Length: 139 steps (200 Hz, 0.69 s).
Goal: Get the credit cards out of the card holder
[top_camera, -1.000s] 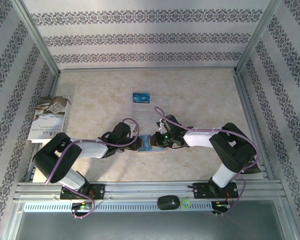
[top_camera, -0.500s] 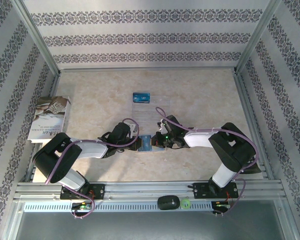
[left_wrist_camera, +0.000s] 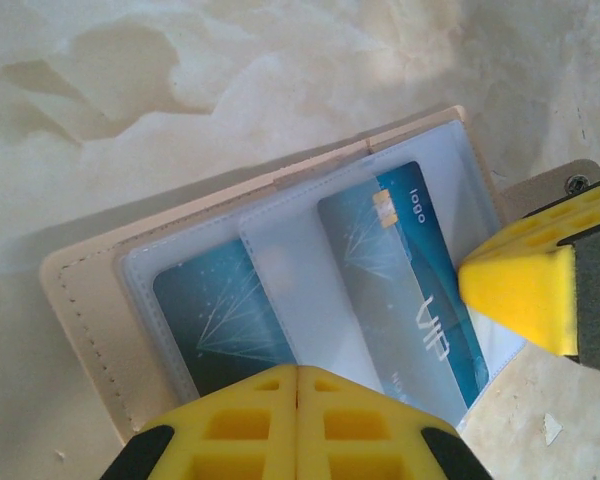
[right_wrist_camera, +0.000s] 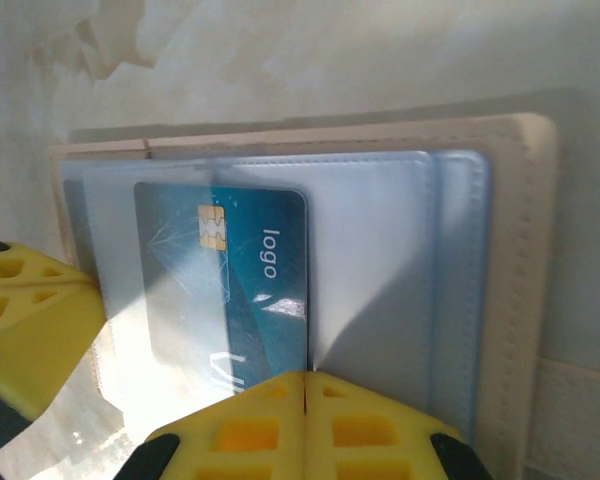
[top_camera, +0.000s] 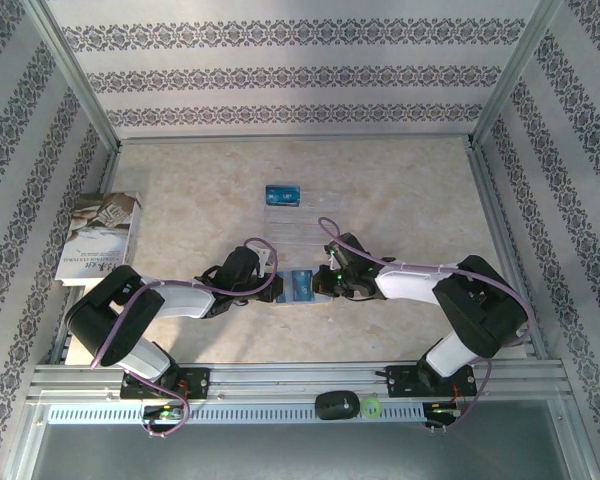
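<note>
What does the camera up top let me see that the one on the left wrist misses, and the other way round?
Overhead: both whole arms, a book at the table's left edge, and a clear tray farther back, with a loose blue card by its far end.
Left wrist: fine detail, namely the VIP card with its gold chip, a second card behind a clear sleeve, and the stitching on the card holder.
Shared: the holder, the VIP card, the shut left gripper at the holder's edge, and the right gripper shut on the VIP card's end.
</note>
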{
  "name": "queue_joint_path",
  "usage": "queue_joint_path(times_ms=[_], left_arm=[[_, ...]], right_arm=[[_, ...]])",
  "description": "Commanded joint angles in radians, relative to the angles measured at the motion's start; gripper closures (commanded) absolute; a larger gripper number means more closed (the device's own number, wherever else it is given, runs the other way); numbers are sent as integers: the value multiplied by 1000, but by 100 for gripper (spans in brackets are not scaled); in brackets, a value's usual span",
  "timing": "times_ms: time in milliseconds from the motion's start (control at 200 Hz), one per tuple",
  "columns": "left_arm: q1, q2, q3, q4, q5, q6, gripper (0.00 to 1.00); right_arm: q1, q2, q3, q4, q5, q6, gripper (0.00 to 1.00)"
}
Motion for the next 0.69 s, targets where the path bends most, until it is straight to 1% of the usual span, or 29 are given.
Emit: queue_joint_path(times_ms=[0, 85, 155, 195, 245, 380, 455, 545, 615, 690], left_arm=[[9, 11, -40, -85, -3, -14, 92], [11, 8, -38, -90, 2, -10, 92], [12, 1, -31, -96, 9, -8, 92], [12, -17, -30, -103, 7, -7, 91], [13, -54, -22, -123, 0, -3, 90], [12, -193, 24, -227, -39, 38, 89], [7, -229, 58, -263, -43, 61, 89], [-16, -178, 99, -225, -12, 62, 90], [-29, -101, 117, -157, 29, 35, 91], [-37, -34, 120, -76, 47, 10, 91]], right_arm=[[-14, -39, -16, -93, 82, -22, 100], [-15, -63, -8, -89, 67, -48, 100], [-15, -81, 9, -79, 17, -79, 83], [-13, -98, 17, -83, 11, -94, 77], [-13, -113, 27, -85, 2, -111, 73], [-14, -93, 58, -95, -39, -132, 72], [-14, -72, 57, -71, -58, -128, 73], [-14, -47, 63, -54, -71, -127, 73], [-14, -32, 71, -47, -81, -126, 73], [-16, -21, 74, -38, -85, -124, 73]])
